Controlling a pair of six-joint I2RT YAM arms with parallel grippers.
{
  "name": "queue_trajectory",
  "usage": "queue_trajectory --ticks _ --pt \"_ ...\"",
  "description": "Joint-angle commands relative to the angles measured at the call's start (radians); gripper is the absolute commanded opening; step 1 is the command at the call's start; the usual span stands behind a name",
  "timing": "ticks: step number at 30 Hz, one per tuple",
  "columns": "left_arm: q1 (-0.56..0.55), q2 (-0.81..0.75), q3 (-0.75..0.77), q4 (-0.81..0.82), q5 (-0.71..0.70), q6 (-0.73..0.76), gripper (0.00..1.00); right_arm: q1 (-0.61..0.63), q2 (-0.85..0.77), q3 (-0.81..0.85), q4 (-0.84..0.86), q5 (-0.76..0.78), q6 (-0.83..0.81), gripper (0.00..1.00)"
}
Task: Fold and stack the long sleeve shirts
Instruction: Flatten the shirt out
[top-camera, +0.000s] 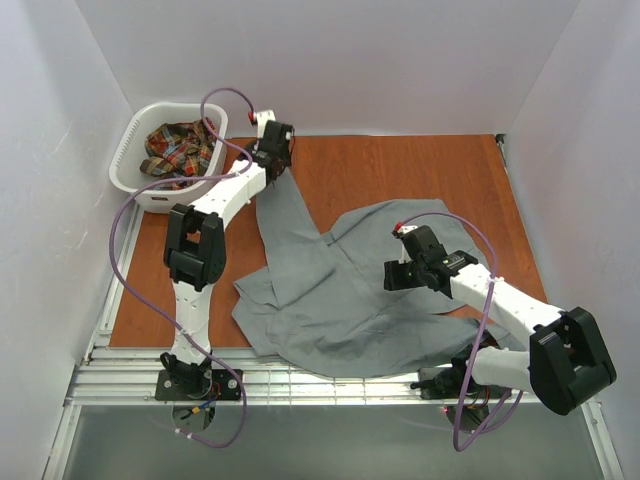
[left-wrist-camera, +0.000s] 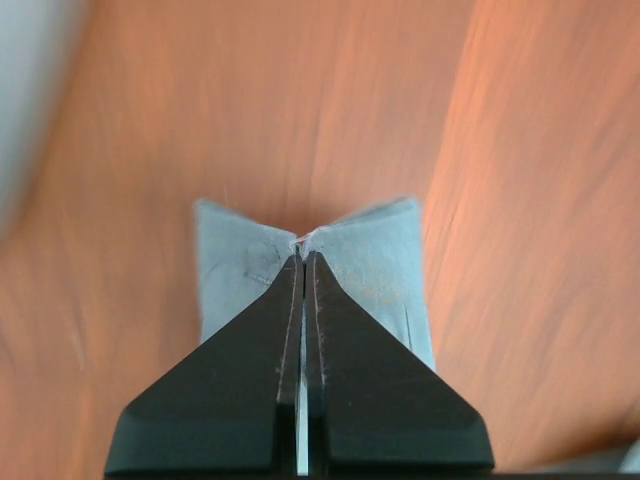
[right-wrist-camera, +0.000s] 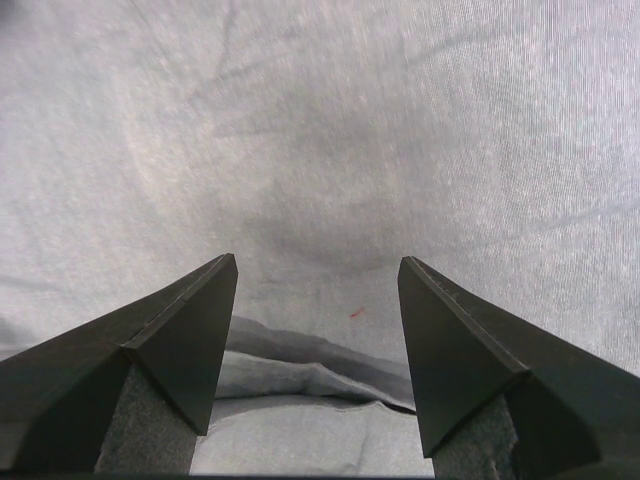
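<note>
A grey long sleeve shirt (top-camera: 345, 300) lies spread and rumpled over the middle of the wooden table, one sleeve (top-camera: 283, 215) stretching toward the far left. My left gripper (top-camera: 277, 160) is shut on the end of that sleeve; in the left wrist view its jaws (left-wrist-camera: 303, 255) pinch the grey cuff (left-wrist-camera: 370, 260) just above the wood. My right gripper (top-camera: 400, 272) hovers open over the shirt's body, and in the right wrist view grey cloth with a fold (right-wrist-camera: 310, 360) fills the space between its fingers (right-wrist-camera: 318, 262). A plaid shirt (top-camera: 180, 150) lies bunched in the basket.
A white laundry basket (top-camera: 132, 172) stands at the far left corner of the table. Bare wood (top-camera: 400, 170) shows behind the shirt and on the near left. White walls enclose three sides. A metal rail (top-camera: 300, 385) runs along the near edge.
</note>
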Motion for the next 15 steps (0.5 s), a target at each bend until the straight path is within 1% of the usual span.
queue_trajectory --ticks 1,4,7,8,9,10,12,14,15 --pt "0.035 0.067 0.258 0.076 -0.203 0.167 0.0 0.004 -0.013 0.052 0.013 -0.008 -0.012 0.62" --pt "0.054 0.15 0.407 0.168 -0.28 0.296 0.03 0.004 -0.023 0.063 0.016 -0.002 -0.011 0.62" --pt "0.069 0.187 0.49 0.289 -0.338 0.358 0.07 0.004 -0.038 0.074 0.023 0.009 -0.003 0.62" --pt "0.07 0.19 0.497 0.329 -0.353 0.403 0.08 0.004 -0.042 0.075 0.028 0.022 -0.002 0.62" --pt "0.072 0.189 0.497 0.426 -0.367 0.437 0.08 0.004 -0.046 0.077 0.031 0.029 0.0 0.62" --pt "0.074 0.186 0.491 0.485 -0.379 0.477 0.08 0.004 -0.056 0.081 0.036 0.036 0.001 0.62" --pt "0.074 0.201 0.516 0.602 -0.366 0.571 0.07 0.002 -0.069 0.083 0.049 0.049 0.001 0.62" --pt "0.083 0.203 0.533 0.645 -0.332 0.594 0.08 0.004 -0.072 0.086 0.06 0.065 0.003 0.62" --pt "0.09 0.204 0.537 0.65 -0.324 0.565 0.08 0.004 -0.073 0.086 0.071 0.067 0.006 0.62"
